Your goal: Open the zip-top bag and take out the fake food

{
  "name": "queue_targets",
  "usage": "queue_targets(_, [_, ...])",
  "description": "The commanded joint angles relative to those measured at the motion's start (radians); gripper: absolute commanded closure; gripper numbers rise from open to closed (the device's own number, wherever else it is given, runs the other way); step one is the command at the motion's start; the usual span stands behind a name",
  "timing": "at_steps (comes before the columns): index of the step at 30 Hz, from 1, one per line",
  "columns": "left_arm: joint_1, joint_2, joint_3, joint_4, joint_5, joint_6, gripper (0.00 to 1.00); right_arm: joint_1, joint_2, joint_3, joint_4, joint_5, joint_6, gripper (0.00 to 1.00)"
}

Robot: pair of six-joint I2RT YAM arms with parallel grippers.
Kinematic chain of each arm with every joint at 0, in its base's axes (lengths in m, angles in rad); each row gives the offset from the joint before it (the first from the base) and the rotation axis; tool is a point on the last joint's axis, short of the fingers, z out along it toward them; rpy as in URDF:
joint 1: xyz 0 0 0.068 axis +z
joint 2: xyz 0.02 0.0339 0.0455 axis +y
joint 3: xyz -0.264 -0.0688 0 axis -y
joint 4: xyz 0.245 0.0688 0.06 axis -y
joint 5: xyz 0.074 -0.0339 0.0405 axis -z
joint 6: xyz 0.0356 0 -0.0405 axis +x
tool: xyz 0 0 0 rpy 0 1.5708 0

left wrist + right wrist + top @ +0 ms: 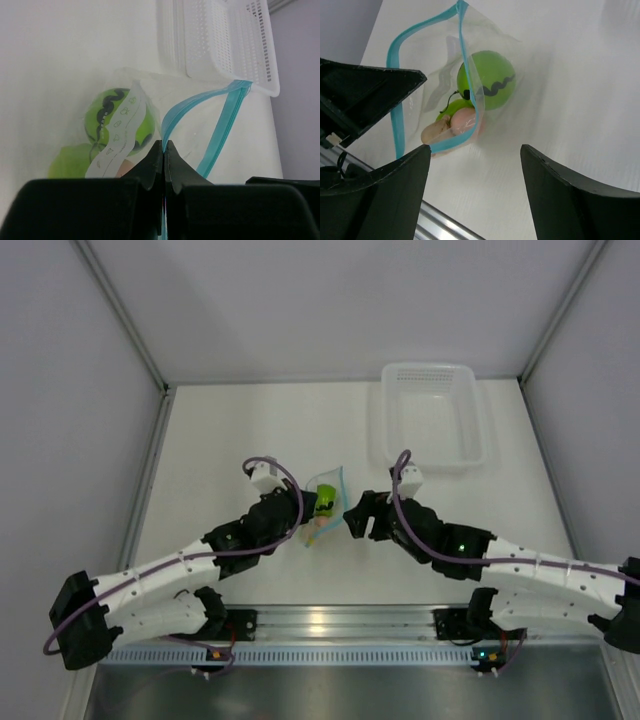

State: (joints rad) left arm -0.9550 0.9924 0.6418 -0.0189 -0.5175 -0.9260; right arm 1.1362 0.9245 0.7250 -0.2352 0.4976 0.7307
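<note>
The clear zip-top bag (pixel 322 504) with a light blue zip strip (pixel 396 115) lies between my two grippers. Its mouth stands open. Inside are a round green ball with a dark zigzag line (pixel 490 80), a lime-green piece (pixel 70 161) and peach pieces (pixel 455 126). My left gripper (pixel 164 146) is shut on one side of the bag's blue zip edge (pixel 172 116). My right gripper (pixel 476 150) is open and empty, just to the right of the bag, not touching it.
A white translucent perforated basket (pixel 432 412) stands at the back right, also in the left wrist view (pixel 225 42). Grey walls close in the white table on three sides. A metal rail (pixel 340 622) runs along the near edge.
</note>
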Motion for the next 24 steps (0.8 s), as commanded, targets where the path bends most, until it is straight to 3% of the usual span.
queue_targets(1, [-0.03,-0.021,-0.024,0.08,-0.121,-0.137,1.0,-0.004,0.098,0.04,0.143,0.058,0.091,0.27])
queue_targets(5, [-0.06,-0.026,-0.054,0.108,-0.162,-0.178,1.0,-0.027,0.23,0.077,0.167,0.059,0.142,0.36])
queue_targets(7, [-0.077,-0.011,-0.053,0.126,-0.174,-0.178,1.0,-0.042,0.308,0.085,0.203,0.023,0.141,0.48])
queue_targets(11, [-0.1,0.037,-0.036,0.128,-0.184,-0.175,1.0,-0.081,0.404,0.099,0.221,-0.022,0.141,0.59])
queue_targets(13, [-0.103,0.045,-0.039,0.126,-0.203,-0.175,1.0,-0.092,0.412,0.082,0.226,-0.031,0.141,0.74])
queue_targets(16, [-0.106,0.04,-0.063,0.122,-0.263,-0.186,1.0,-0.104,0.387,0.033,0.226,-0.005,0.139,0.88])
queue_targets(24, [-0.106,0.046,-0.051,0.033,-0.369,-0.194,1.0,-0.171,0.312,-0.084,0.099,0.045,0.085,0.99])
